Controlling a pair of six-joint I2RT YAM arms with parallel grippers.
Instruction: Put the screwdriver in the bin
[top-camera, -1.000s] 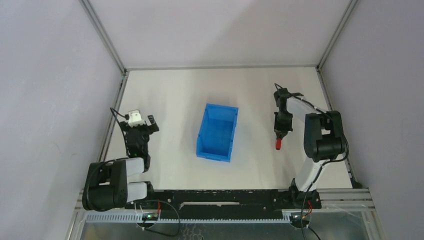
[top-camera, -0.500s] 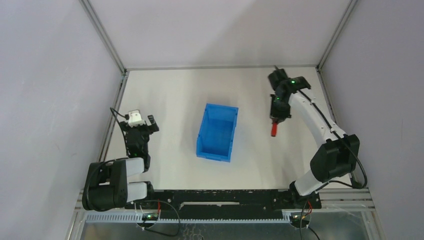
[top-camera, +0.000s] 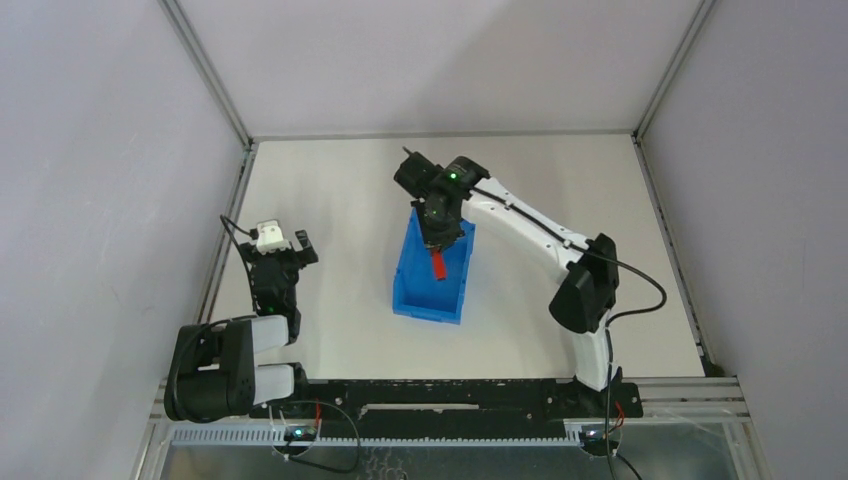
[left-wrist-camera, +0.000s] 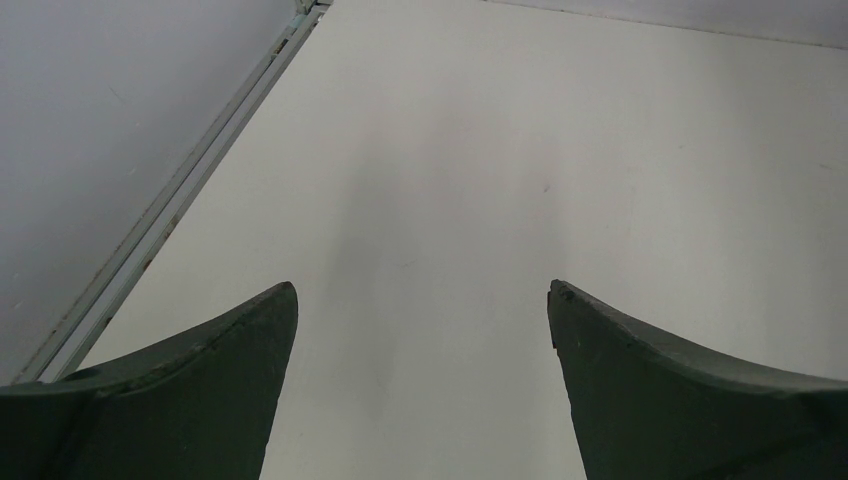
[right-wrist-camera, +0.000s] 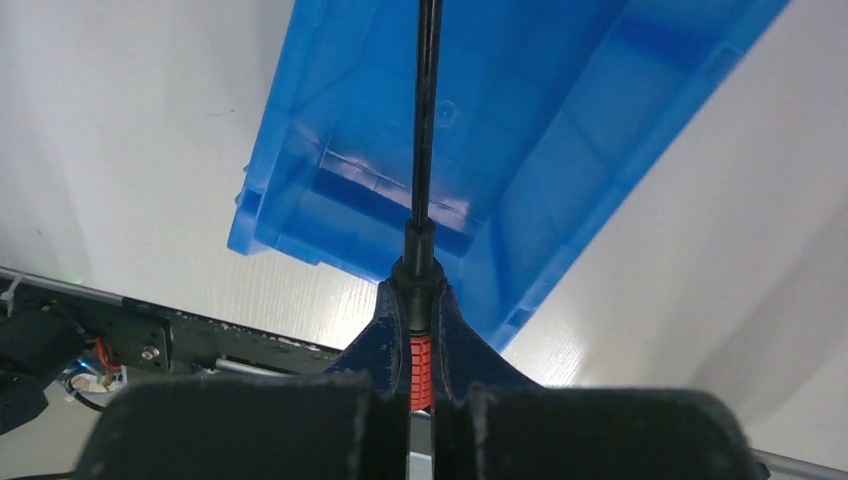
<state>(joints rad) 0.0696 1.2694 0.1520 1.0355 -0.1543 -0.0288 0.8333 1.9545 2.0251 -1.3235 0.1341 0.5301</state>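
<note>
White tabletop (top-camera: 330, 200): right gripper (top-camera: 436, 238) clenched on screwdriver (top-camera: 439, 266), bin (top-camera: 428, 306) beneath it, drop not yet made; left gripper (left-wrist-camera: 421, 290) spread.

Screwdriver (top-camera: 438, 264): slim, red ribbed handle, thin black shaft (right-wrist-camera: 425, 120). Pinched at handle in right claw (right-wrist-camera: 421, 300), held off tabletop (top-camera: 340, 200), hanging above bin's open interior, shaft running along bin's length.

Bin (top-camera: 404, 270): blue plastic, rectangular, open-top, upright on mid tabletop, long axis near-to-far, slightly skewed, low front lip toward near edge.
</note>
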